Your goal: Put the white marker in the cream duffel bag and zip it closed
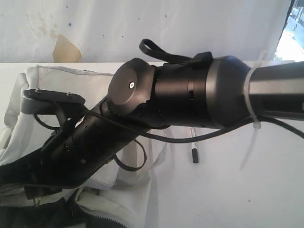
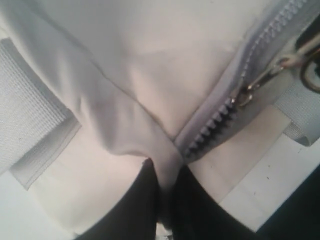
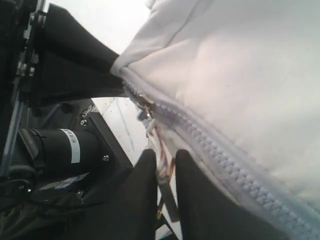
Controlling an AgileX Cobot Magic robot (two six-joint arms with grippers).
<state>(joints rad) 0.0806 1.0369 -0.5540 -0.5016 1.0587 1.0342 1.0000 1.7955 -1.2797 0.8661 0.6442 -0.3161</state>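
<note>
The cream duffel bag (image 1: 57, 80) lies on the left of the table. The white marker (image 1: 193, 144) rests on the table to the bag's right, outside it, with its black cap toward the front and its far end hidden behind an arm. My left gripper (image 2: 165, 172) is shut on a fold of the bag's fabric (image 2: 150, 60), just at the end of the grey zipper (image 2: 215, 125). My right gripper (image 3: 165, 162) is shut on the zipper pull (image 3: 161, 159), beside the bag's zipper teeth (image 3: 220, 150). In the exterior view only the left gripper's jaws are out of frame.
The right arm's large dark joint (image 1: 190, 90) fills the middle of the exterior view. The left arm (image 1: 80, 142) reaches down over the bag. A grey webbing strap (image 2: 30, 110) and a metal clip (image 2: 260, 80) lie on the bag. White table (image 1: 247, 190) extends to the right.
</note>
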